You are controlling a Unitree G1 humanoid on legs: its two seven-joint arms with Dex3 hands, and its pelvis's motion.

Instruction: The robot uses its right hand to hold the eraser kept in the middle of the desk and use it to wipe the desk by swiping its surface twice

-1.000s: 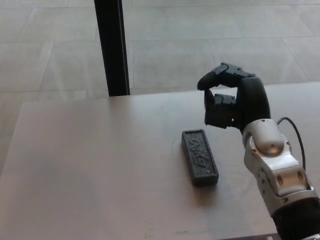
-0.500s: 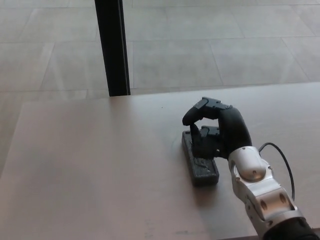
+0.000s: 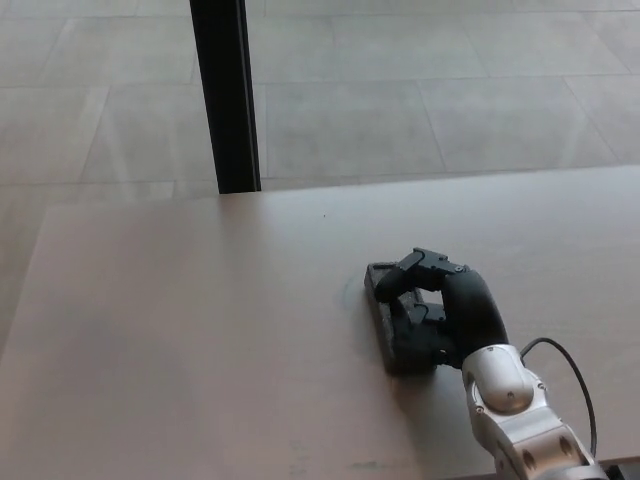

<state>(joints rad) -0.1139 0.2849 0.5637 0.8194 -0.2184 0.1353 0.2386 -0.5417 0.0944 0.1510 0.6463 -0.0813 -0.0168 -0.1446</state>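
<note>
— What do we have in the head view?

— We see the desk [image 3: 200,330], a pale, smooth top filling the lower part of the frame, with tiled floor [image 3: 420,90] beyond its far edge and a black post [image 3: 224,95] standing upright behind the desk at the upper left.

— And the eraser?

— The eraser [image 3: 385,300] is a dark, oblong block lying flat on the desk, a little right of the middle, its long side running away from us and tilted slightly. We only see its far end and left edge; the rest is covered.

— Covered by what?

— By our right hand [image 3: 440,310]. It comes in from the lower right on a silver forearm [image 3: 515,415] with a thin black cable [image 3: 570,365] looping beside it. The hand sits on top of the eraser, the fingers [image 3: 420,268] curled over its far part and the thumb side low against the near part. We read that as a grasp closing around the block, which rests on the desk.

— Our left hand?

— It does not show in this view.
</note>
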